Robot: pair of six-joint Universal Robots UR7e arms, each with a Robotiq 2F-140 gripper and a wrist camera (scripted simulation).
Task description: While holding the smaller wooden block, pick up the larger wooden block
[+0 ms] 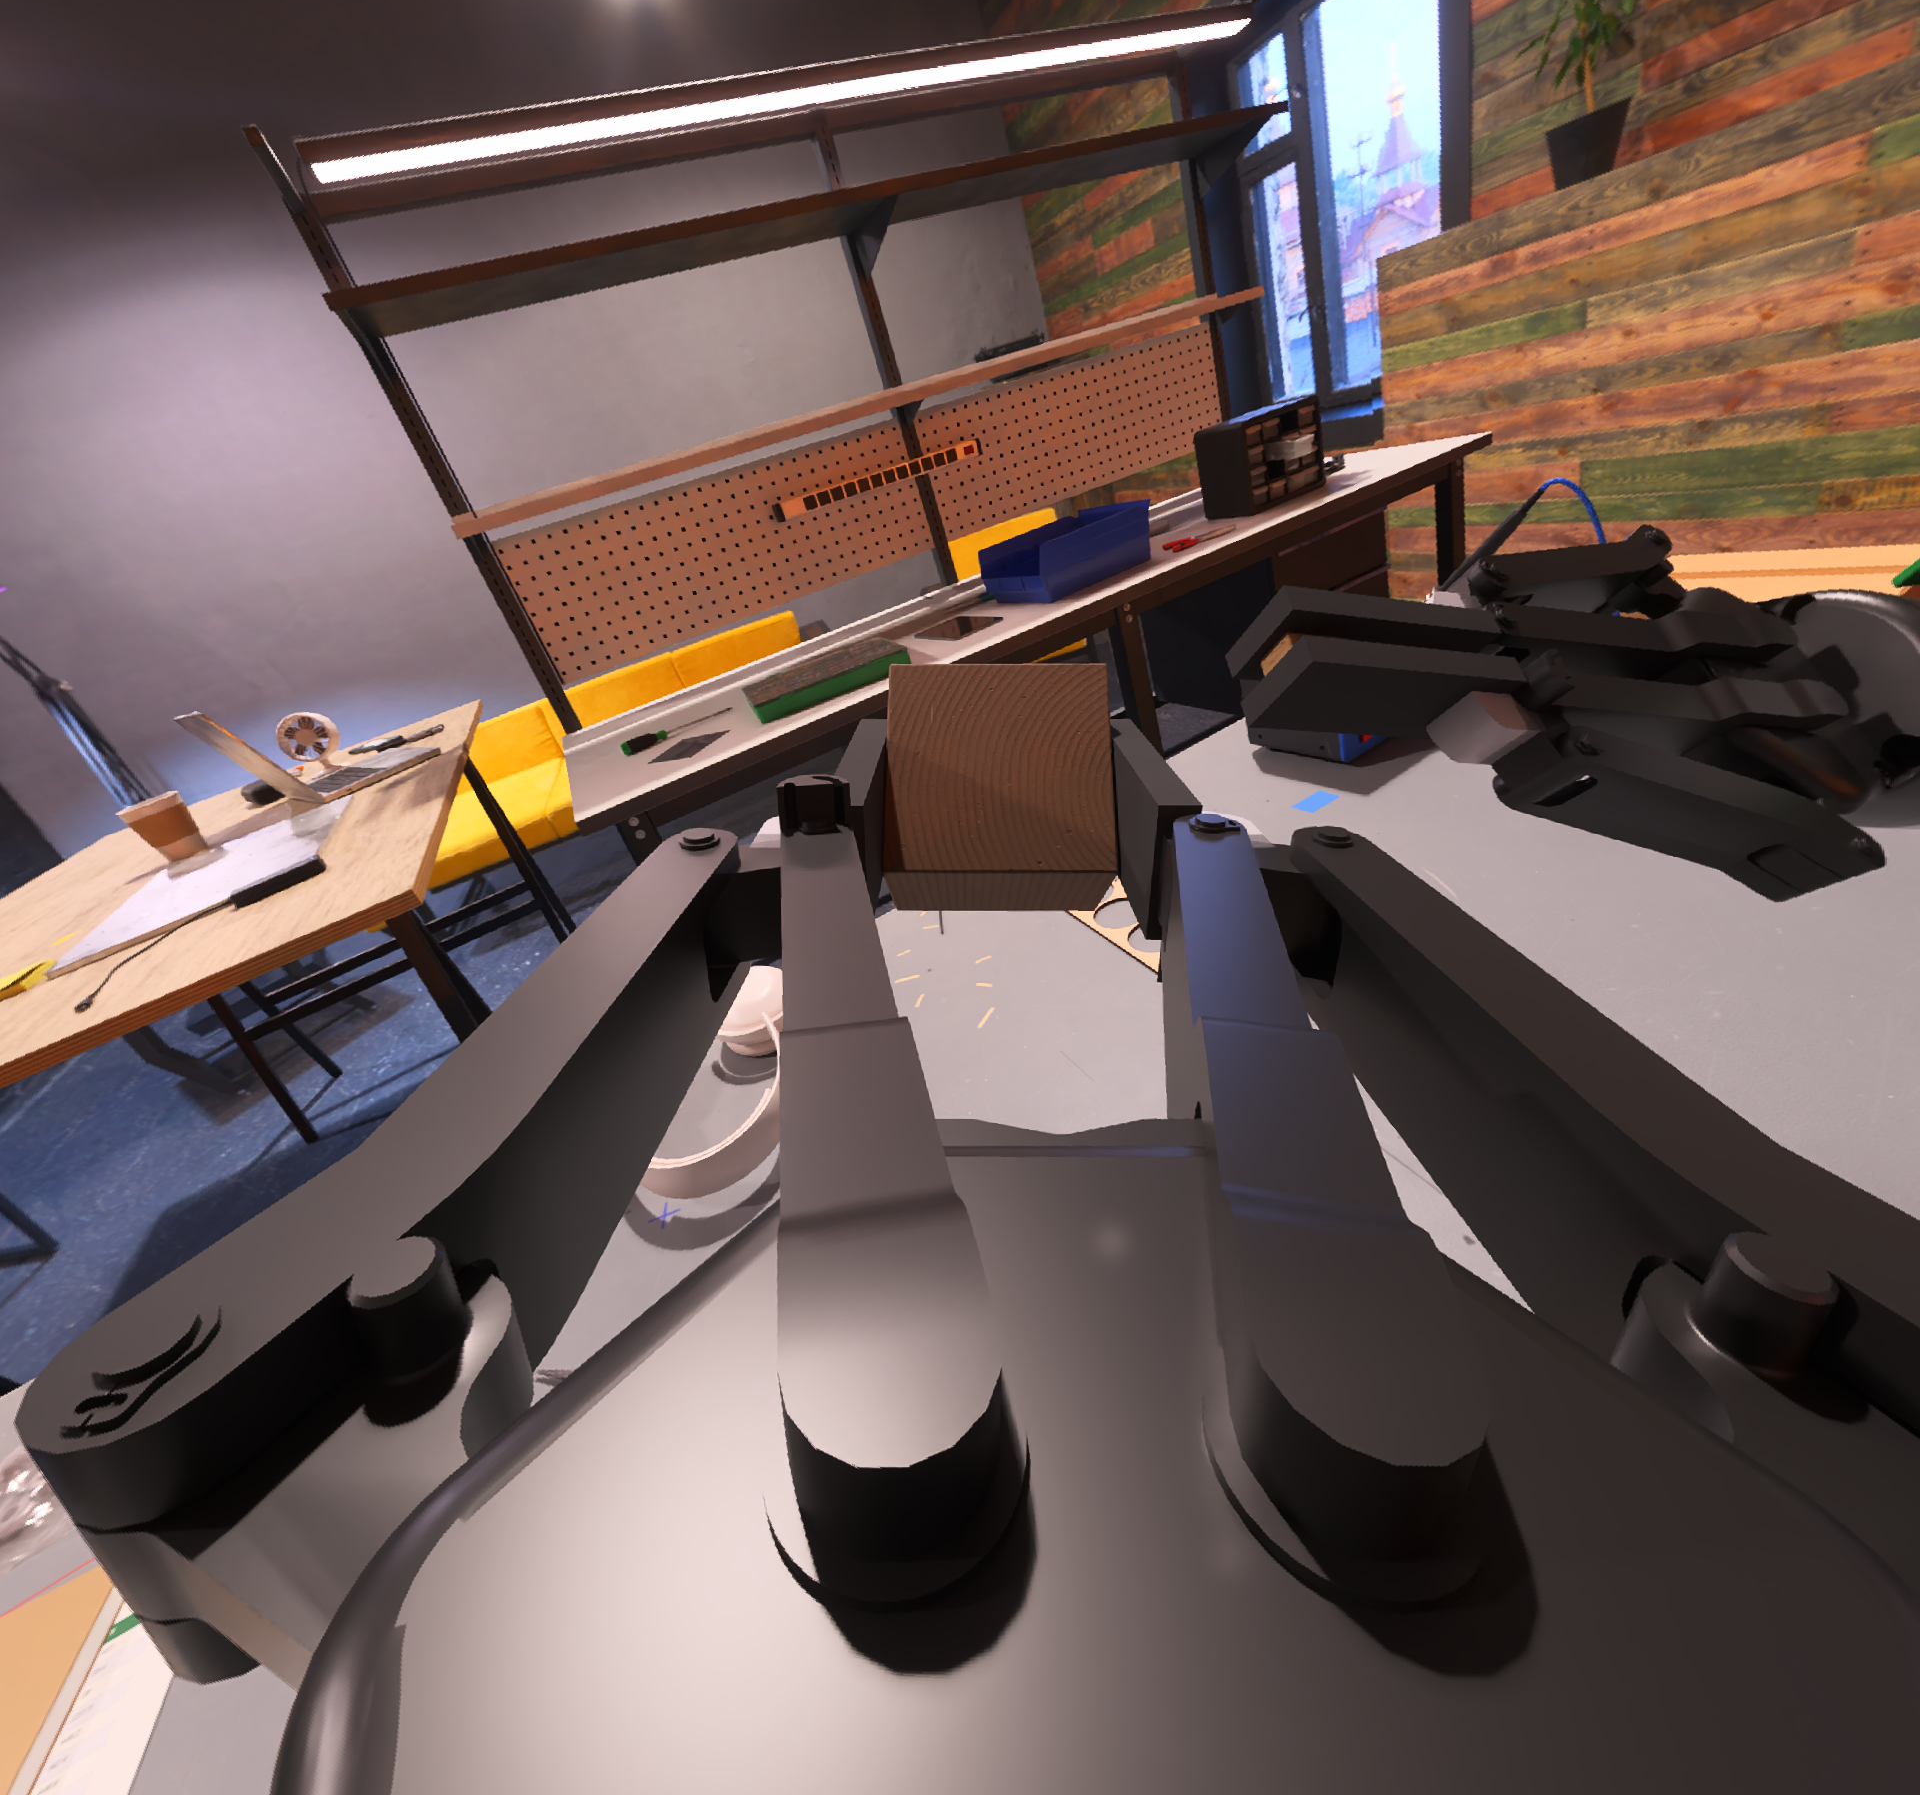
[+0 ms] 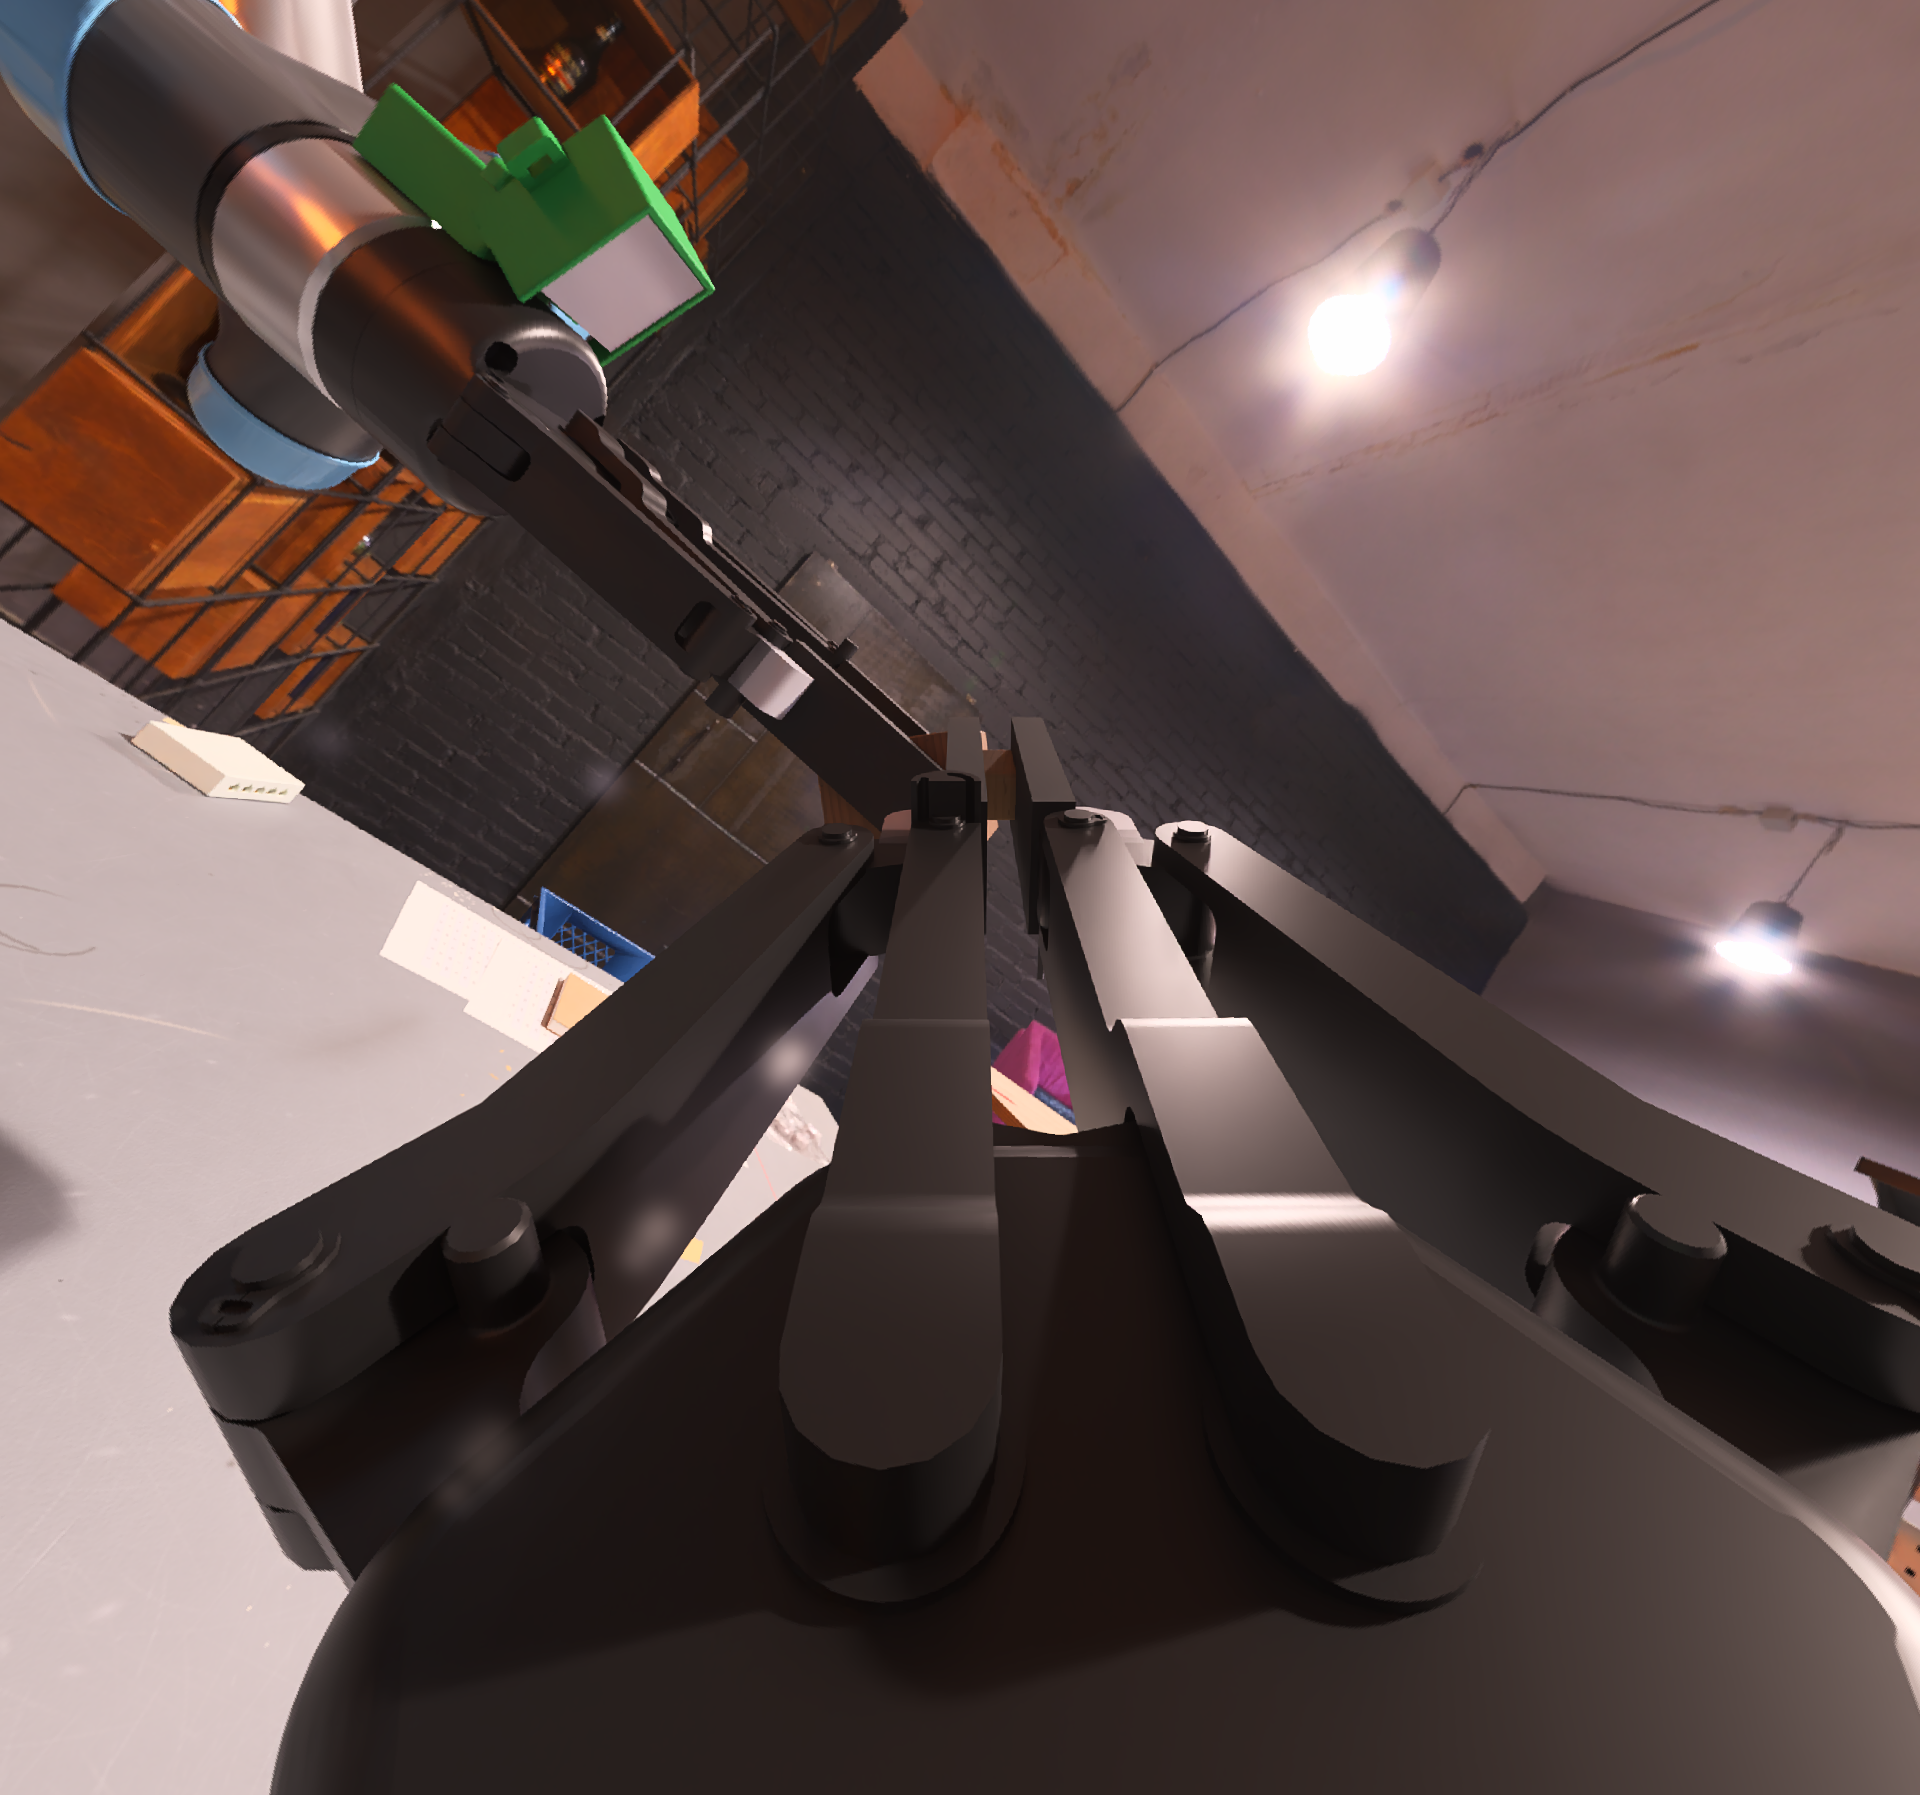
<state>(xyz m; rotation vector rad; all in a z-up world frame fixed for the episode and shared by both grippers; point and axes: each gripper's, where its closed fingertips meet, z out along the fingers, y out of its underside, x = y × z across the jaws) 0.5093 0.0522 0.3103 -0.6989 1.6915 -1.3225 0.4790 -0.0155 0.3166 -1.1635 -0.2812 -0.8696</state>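
Note:
My left gripper (image 1: 1000,769) is shut on the larger wooden block (image 1: 997,789), a tan cube with ring grain, and holds it a little above the grey table (image 1: 1558,966). My right gripper (image 1: 1273,665) hovers to the right of it with its fingertips pointing toward the block. Its jaws are nearly together on a small tan piece, the smaller wooden block (image 1: 1281,651), which is mostly hidden. In the right wrist view my right gripper (image 2: 997,769) shows a sliver of wood (image 2: 997,781) in its narrow gap. The left arm (image 2: 260,187) reaches in from the upper left.
A white ring (image 1: 727,1153) and a wooden template with holes (image 1: 1117,924) lie on the table under my left gripper. A flat white box (image 2: 218,769), a white board (image 2: 468,945) and a blue crate (image 2: 592,935) sit further off. A workbench with pegboard (image 1: 831,519) stands behind.

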